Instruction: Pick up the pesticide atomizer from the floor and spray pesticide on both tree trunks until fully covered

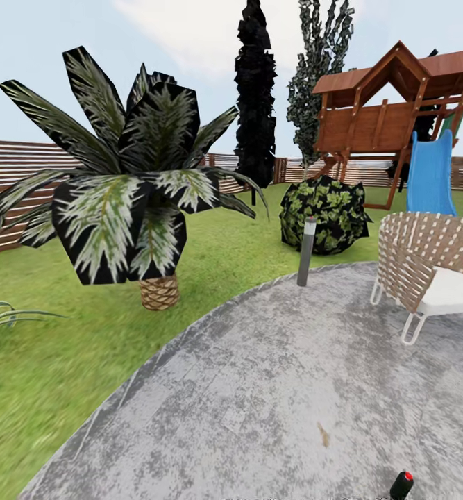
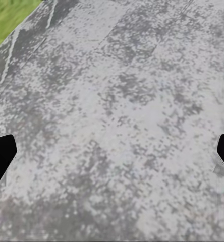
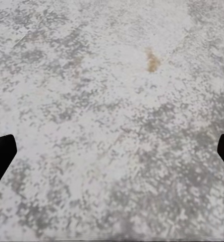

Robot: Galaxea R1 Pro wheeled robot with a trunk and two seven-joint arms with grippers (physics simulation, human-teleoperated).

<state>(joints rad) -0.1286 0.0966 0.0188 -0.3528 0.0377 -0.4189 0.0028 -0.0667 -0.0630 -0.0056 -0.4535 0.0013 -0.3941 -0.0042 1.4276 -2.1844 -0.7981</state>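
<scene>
We stand on a wide grey paving (image 1: 273,396), round in shape, with lawn (image 1: 57,361) around it from 9 to 12 o'clock and a slat fence (image 1: 9,187) behind. No beige-grey trunk is in sight yet; we see a short palm (image 1: 130,187) at 11 o'clock, a dark conifer (image 1: 255,97) at 12, a round bush (image 1: 325,212), a post lamp (image 1: 305,251), a play tower with a blue slide (image 1: 431,173) and a woven chair (image 1: 425,267) at 2 o'clock.

The atomizer (image 1: 402,485) seems to be the small dark thing with a red cap, on the paving very near us at about 5 o'clock, partly cut by the frame edge. A small brown stain (image 1: 323,434) lies just beyond it.

The left gripper (image 2: 112,151) is wide apart and holds nothing, over bare paving near the grass edge. The right gripper (image 3: 112,151) is also wide and empty, over the paving with the stain (image 3: 152,60).

In our judgement the step is the approach for the pick. We should turn the base a little to the right so the atomizer comes fully into view, then lower the right gripper over it slowly. It may tip if one finger pushes it first.
</scene>
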